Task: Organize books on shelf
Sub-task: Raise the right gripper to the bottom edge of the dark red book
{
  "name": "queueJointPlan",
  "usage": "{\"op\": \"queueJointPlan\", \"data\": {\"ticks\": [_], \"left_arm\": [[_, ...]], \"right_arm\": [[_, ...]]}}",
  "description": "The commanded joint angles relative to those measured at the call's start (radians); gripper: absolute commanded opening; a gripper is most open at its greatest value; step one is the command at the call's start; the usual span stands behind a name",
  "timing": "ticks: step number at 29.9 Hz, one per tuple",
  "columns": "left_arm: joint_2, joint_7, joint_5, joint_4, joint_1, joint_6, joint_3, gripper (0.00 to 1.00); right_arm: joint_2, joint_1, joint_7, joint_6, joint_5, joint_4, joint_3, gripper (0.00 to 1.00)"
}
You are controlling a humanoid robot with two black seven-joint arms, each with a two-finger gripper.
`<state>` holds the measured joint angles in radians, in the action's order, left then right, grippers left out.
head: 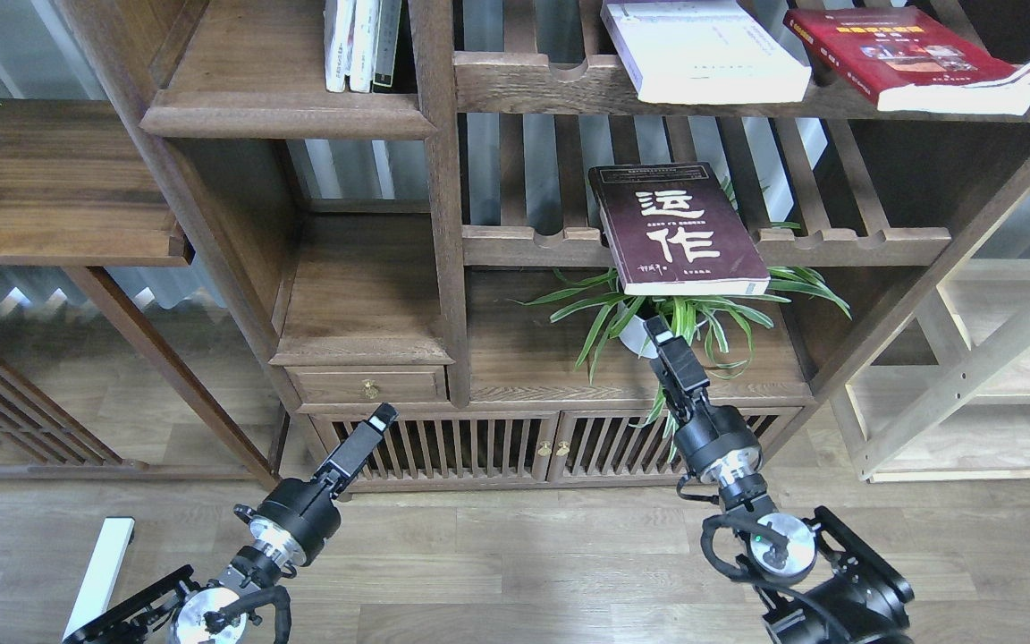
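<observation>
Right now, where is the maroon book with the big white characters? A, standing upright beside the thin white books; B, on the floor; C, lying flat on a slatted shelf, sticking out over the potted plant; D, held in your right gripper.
C: the maroon book lies flat on the slatted shelf, overhanging the potted plant; the right gripper is below it, holding nothing.

Maroon book [676, 228] overhangs a slatted rail — white-lavender [703, 49], red [913, 58] books above.

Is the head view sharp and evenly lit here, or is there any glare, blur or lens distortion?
Head view: sharp throughout, the white characters on the maroon book crisp; soft even daylight, no glare, only faint shadows under the shelves; wide-angle bending shows in the splayed cabinet post; both grippers unblurred.
</observation>
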<state>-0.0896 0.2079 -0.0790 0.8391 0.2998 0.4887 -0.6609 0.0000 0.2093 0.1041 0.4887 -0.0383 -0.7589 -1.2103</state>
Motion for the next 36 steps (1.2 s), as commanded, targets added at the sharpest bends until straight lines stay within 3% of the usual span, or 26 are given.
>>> {"op": "queueJointPlan", "data": {"ticks": [1,19,36], "left_arm": [[-0.007,0.001,-0.001,0.002,-0.001,0.000,0.000,0.99],[-0.050,0.007,-0.008,0.002,-0.007,0.000,-0.003,0.99],[-0.067,0.010,-0.010,0.002,-0.022,0.000,-0.008,0.99]], "right_arm": [[0.000,0.021,-0.001,0.000,0.000,0.007,0.001,1.00],[0.000,0.160,0.000,0.000,-0.015,0.125,-0.006,1.00],[0.000,0.186,0.002,0.000,-0.038,0.130,-0.031,1.00]]}}
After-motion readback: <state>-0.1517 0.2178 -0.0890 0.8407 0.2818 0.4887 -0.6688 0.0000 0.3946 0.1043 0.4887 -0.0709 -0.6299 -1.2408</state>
